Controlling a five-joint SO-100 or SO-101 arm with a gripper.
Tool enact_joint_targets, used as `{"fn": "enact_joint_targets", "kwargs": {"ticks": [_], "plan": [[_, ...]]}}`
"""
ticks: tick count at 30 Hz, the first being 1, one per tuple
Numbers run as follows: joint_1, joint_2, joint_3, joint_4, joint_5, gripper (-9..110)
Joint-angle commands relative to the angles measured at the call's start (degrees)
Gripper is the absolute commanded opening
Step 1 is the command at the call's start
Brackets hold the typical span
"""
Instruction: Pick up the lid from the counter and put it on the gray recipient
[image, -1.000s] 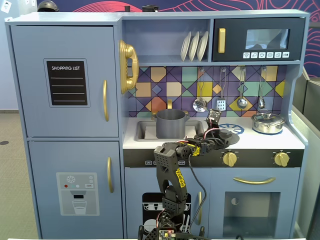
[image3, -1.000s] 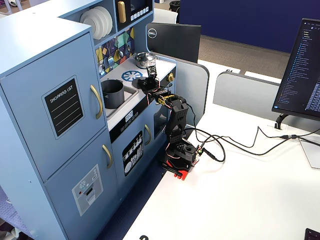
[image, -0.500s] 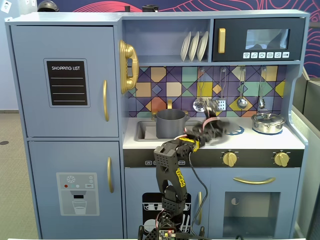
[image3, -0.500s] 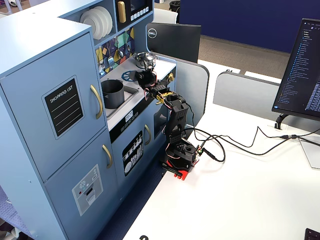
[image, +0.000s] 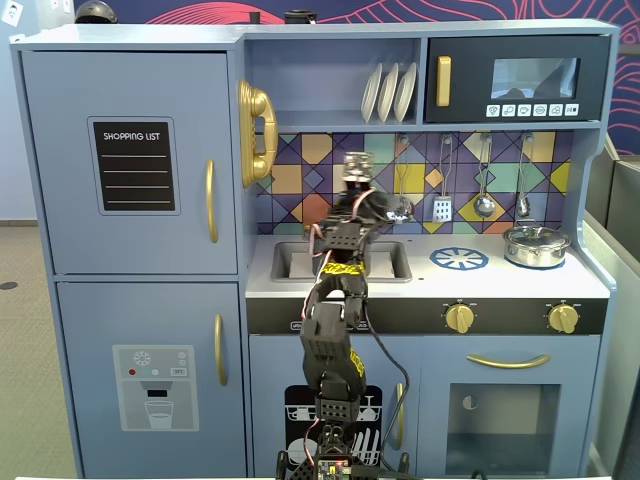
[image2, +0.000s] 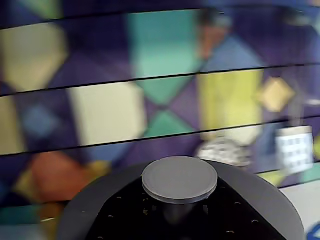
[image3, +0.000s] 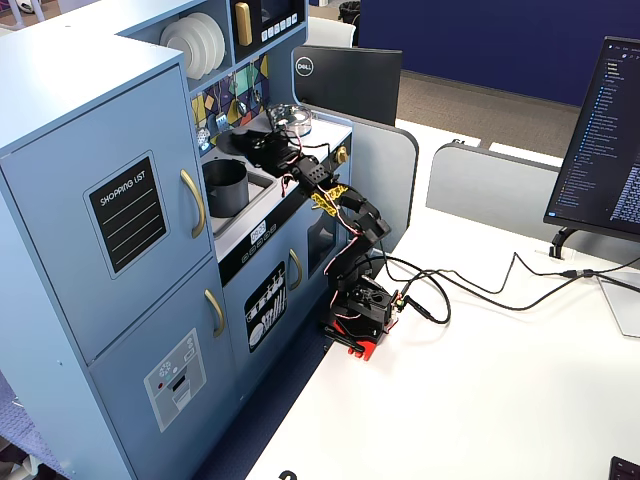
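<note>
I hold the lid (image2: 180, 179) up, my fingers pinching it; next I must lower it onto the gray pot (image3: 226, 187)

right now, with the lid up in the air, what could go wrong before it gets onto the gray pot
1. The lid is carried close to the tiled back wall. A swing could knock it against the tiles and loosen the hold.
2. The gray recipient stands down in the sink, so the lid may catch the pot's rim and settle tilted.
3. The wrist view shows the lid but not the pot, so lining the two up from that view looks hard.
</note>
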Motion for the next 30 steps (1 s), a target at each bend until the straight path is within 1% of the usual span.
{"fn": "enact_joint_targets", "kwargs": {"ticks": [1, 5, 13, 22, 30], "plan": [[-4.04, 4.57, 0.26, 0.00, -0.79, 0], [-6.68, 5.36, 3.52, -1.23, -1.67, 0], [-7.82, 4.22, 8.35, -5.89, -2.29, 0], [-7.82, -0.09, 8.53, -10.20, -2.46, 0], [-7.03, -1.76, 8.61, -10.90, -2.20, 0]]}}
